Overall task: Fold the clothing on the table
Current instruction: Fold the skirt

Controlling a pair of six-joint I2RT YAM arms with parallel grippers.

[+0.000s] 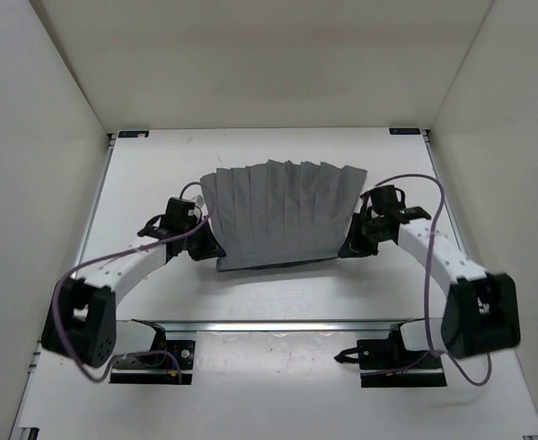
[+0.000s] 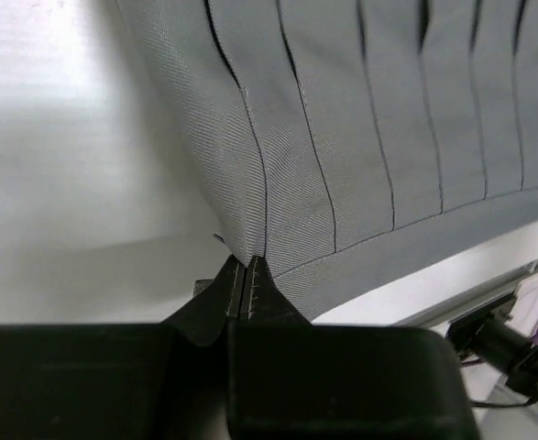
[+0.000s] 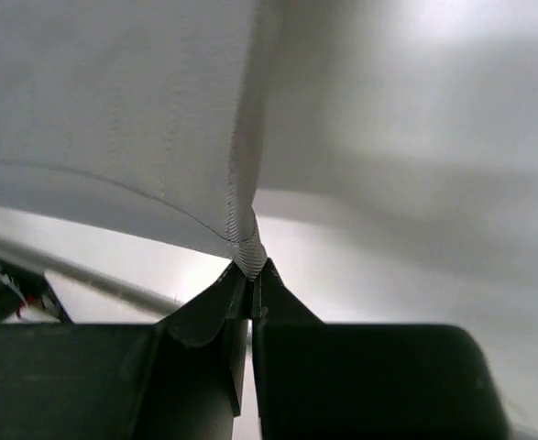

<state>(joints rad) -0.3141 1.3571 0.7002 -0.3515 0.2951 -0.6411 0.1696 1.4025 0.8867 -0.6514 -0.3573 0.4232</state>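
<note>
The clothing (image 1: 282, 215), a grey pleated fan-shaped garment, lies spread on the white table (image 1: 278, 298). A dark shadow runs under its near hem. My left gripper (image 1: 212, 249) is at the near-left corner, shut on that corner. The left wrist view shows its black tips (image 2: 244, 268) pinching the hem of the clothing (image 2: 360, 137). My right gripper (image 1: 349, 246) is at the near-right corner. In the right wrist view its tips (image 3: 251, 272) are pressed together on a bunched bit of the clothing's (image 3: 113, 119) stitched edge.
A metal rail (image 1: 278, 325) crosses the table between the arm bases and the garment. White walls (image 1: 39, 110) enclose the left, right and back. Purple cables (image 1: 433, 211) loop from both arms. Black brackets (image 1: 131, 135) mark the far corners.
</note>
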